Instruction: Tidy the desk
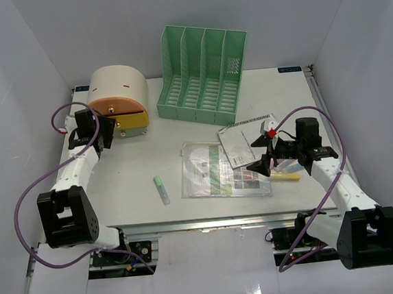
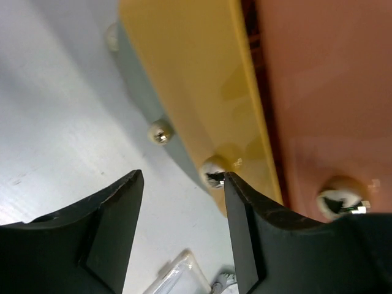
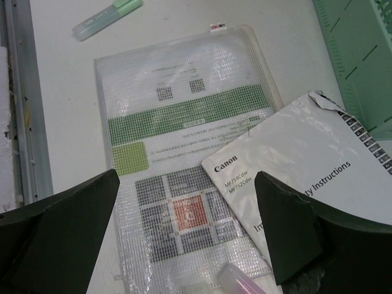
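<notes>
Top view: the bench (image 1: 130, 170) is spread under both arms. The left pincer (image 1: 107, 133) is set at the front of the drawer box (image 1: 117, 95), far left. The right pincer (image 1: 261, 154) is poised over the booklet (image 1: 247, 139) and the mesh pouch (image 1: 216, 169), whose long axis runs left to right. A file rack (image 1: 200, 71) is noted far centre and a highlighter (image 1: 162, 190) near, apart.

Left wrist: the pincer is released, with one finger just beside a knob (image 2: 214, 170) on the yellow drawer (image 2: 196, 79).

Right wrist: the pincer is released and nothing is gripped. The pouch is overlapped by the booklet, which is judged an obstacle.

Green rack (image 1: 201, 78), white desk (image 1: 136, 162)
</notes>
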Available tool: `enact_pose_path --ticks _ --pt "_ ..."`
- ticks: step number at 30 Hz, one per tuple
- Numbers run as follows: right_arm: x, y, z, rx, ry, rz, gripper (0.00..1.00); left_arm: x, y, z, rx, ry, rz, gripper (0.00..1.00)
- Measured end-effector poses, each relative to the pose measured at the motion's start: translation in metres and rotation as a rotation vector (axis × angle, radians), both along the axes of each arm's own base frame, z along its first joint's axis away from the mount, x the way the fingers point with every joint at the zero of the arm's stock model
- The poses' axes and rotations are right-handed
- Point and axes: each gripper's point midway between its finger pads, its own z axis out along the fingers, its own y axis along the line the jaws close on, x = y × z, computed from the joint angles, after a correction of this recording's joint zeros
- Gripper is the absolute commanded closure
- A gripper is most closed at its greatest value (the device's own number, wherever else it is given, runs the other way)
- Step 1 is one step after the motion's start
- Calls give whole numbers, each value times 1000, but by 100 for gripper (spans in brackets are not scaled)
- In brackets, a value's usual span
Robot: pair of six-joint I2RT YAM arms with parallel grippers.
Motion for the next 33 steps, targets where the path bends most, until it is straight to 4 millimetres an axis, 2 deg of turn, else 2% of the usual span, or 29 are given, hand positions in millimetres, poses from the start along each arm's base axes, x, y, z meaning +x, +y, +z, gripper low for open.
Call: enact_pose_path --ticks 3,9,13,20,24,27,29,30,31,33 --pt "1 -2 0 0 0 -7 2 13 1 7 17 -18 -18 20" --pt "4 -7 0 4 0 -27 2 31 -4 -8 -8 6 -87 14" --pt "6 -11 1 9 1 -39 2 41 -8 -9 -25 -17 -138 9" --pt "6 -13 2 17 1 -40 2 40 -11 12 10 -140 -224 2" --pt "5 -12 2 19 4 -36 2 13 -19 32 62 -280 -293 2" --pt "3 -12 1 20 13 -33 2 -4 -24 46 97 -384 -342 10" --pt "3 -12 1 20 14 -31 2 -11 -27 45 108 -430 -374 19" --pt "3 -13 1 21 14 -33 2 -14 -29 41 109 -445 -392 25" --pt "4 -14 1 21 13 -38 2 -17 -32 34 106 -457 -412 26" --pt "5 -17 1 20 11 -48 2 -24 -38 14 80 -447 -446 36"
